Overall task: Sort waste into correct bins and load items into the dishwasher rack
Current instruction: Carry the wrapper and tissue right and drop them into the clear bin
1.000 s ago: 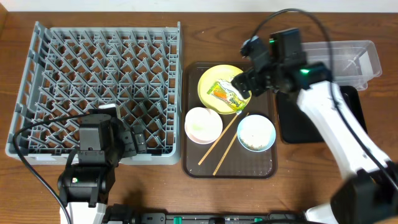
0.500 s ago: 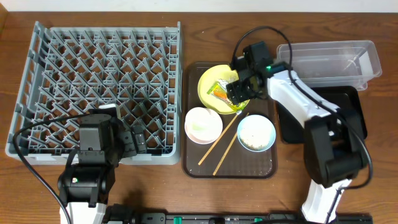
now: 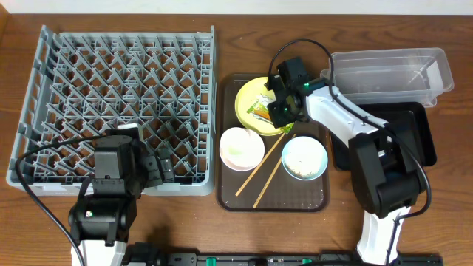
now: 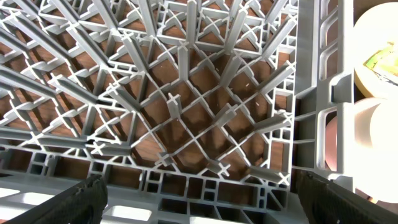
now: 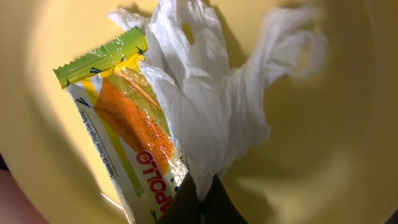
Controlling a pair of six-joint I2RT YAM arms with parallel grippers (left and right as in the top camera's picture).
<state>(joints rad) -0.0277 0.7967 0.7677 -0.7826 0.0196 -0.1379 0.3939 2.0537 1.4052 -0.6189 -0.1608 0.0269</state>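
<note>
While the left end effector (image 4: 200,198) hangs with fingers spread wide over the near edge of the dishwasher rack (image 4: 186,93), the right end effector (image 5: 199,208) is pinched closed on the crumpled white tissue (image 5: 211,112). The tissue lies on the yellow-green plate (image 5: 336,155), overlapping the snack wrapper (image 5: 124,124), on the brown tray (image 3: 303,196) on the bench (image 3: 192,222).

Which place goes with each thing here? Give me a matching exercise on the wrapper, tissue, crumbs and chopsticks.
Things:
1. wrapper
2. tissue
3. crumbs
4. chopsticks

Places:
A. in the light blue bowl
B. flat on the yellow-green plate
C. directly on the brown tray
D. pinched by the right claw

Pairs: 1-B, 2-D, 3-A, 4-C
</note>
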